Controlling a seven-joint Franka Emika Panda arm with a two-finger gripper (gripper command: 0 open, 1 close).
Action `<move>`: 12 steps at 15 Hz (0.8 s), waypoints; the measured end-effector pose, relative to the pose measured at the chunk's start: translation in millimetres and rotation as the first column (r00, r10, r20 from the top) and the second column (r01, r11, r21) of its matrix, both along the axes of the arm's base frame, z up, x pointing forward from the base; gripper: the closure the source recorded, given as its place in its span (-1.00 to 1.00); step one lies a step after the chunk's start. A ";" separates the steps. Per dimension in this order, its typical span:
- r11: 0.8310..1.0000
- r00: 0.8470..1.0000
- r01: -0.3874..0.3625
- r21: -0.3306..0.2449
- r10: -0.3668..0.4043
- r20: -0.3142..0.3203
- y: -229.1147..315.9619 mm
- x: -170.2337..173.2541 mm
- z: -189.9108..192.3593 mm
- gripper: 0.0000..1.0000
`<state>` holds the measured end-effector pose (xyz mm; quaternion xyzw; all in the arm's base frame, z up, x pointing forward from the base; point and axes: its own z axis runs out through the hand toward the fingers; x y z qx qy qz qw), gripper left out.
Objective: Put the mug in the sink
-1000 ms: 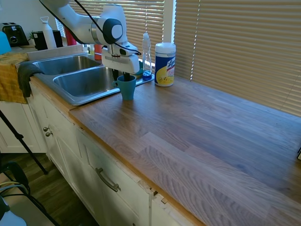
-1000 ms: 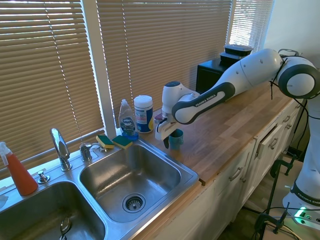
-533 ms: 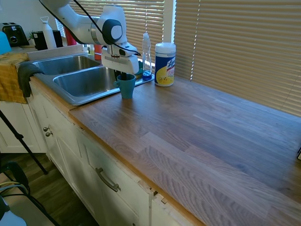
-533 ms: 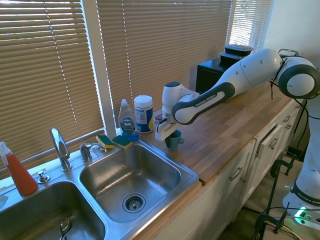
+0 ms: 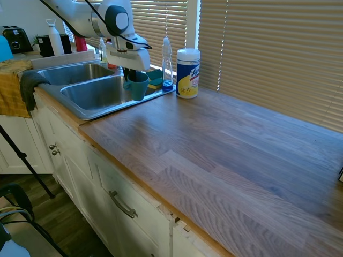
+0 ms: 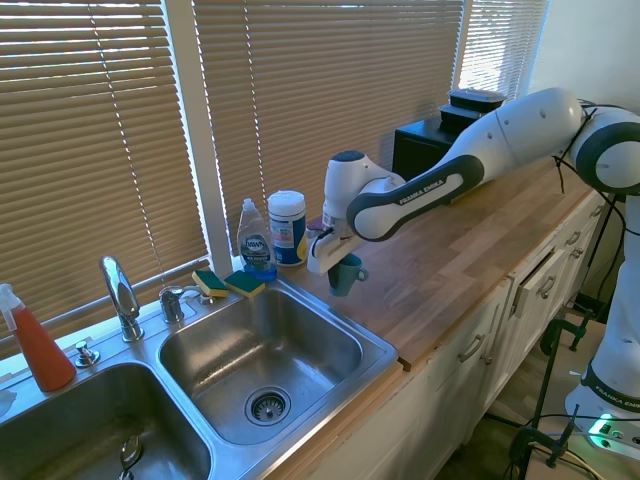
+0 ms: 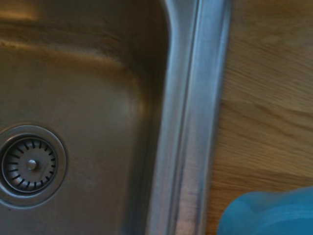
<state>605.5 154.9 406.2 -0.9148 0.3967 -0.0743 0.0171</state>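
The small teal mug (image 5: 136, 85) hangs in the air over the right rim of the sink (image 5: 102, 110), lifted off the wooden counter. My gripper (image 5: 131, 76) is shut on the mug's rim, one finger inside it. From the other side the mug (image 6: 343, 274) hangs just beyond the sink's (image 6: 385, 350) near basin, under the gripper (image 6: 334, 256). In the wrist view the mug (image 7: 269, 215) is a blue blur at the bottom right, beside the sink's rim (image 7: 193, 117) and drain (image 7: 30, 164).
A white wipes canister (image 5: 188, 73) and a clear soap bottle (image 5: 167, 62) stand behind the mug at the window. Sponges (image 6: 228, 284) lie on the sink's back ledge by the faucet (image 6: 120, 296). A red spray bottle (image 6: 35, 343) stands at the far basin. A yellow towel (image 5: 12, 85) hangs beyond the sink.
The gripper has lifted the mug off the counter and carried it toward the sink; it now hangs above the sink's rim rather than standing on the wood.
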 end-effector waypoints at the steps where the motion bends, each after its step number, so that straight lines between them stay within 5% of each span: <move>1: 1.000 1.000 -0.004 -0.028 0.004 0.004 15.3 -4.0 7.6 1.00; 12: 0.990 0.997 -0.065 -0.122 0.068 0.020 148.7 28.3 -4.0 1.00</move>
